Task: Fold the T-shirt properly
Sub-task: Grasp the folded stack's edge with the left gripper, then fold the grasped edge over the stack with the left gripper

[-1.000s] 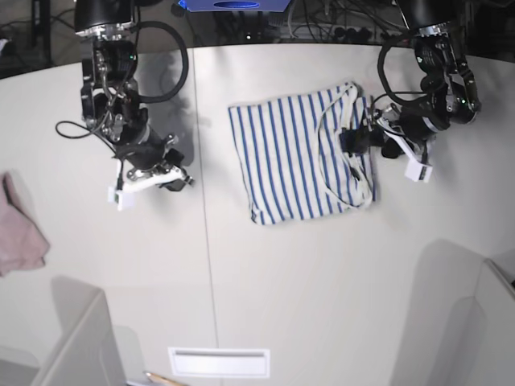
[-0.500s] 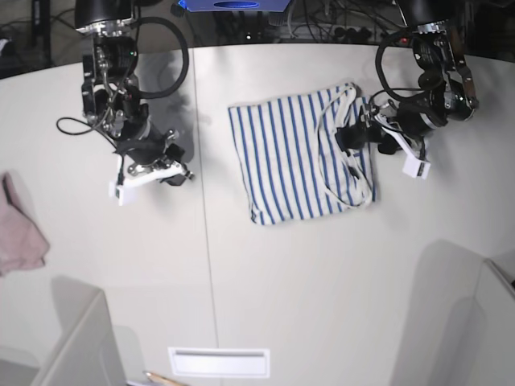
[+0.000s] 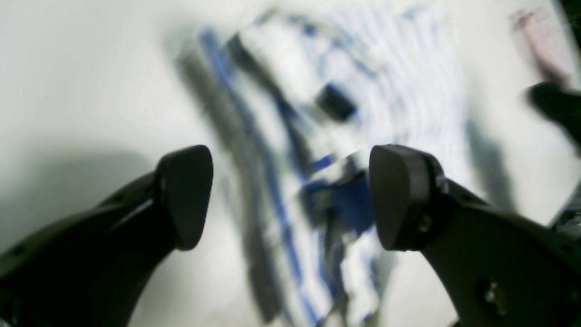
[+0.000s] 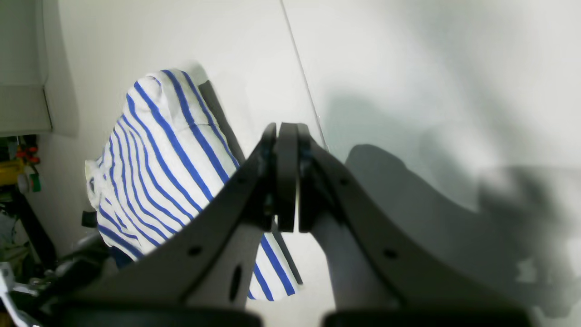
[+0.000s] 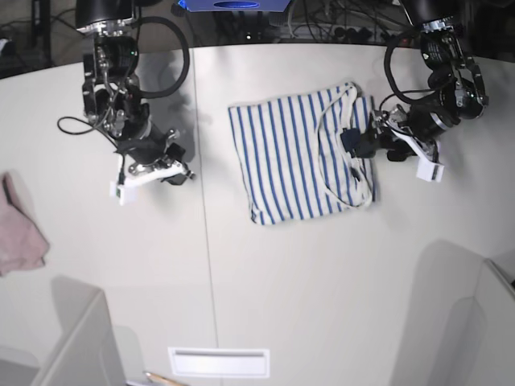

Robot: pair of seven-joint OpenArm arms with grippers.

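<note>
While the shirt (image 5: 302,157) lay folded mid-bench, nearer the far edge, both arms flanked it.
Left pincer (image 3: 290,204) gaped over its collar side, seemingly ready to grip; right pincer (image 4: 287,181) was closed, empty, well clear.

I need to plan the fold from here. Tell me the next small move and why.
Probably bring the left end effector down onto the T-shirt at its neck-side edge and close there. Its jaws stand open with striped cloth between them in the blurred left wrist view, gripping nothing visible. The shirt lies roughly squared on the table. The right end effector is shut, off the cloth.
</note>
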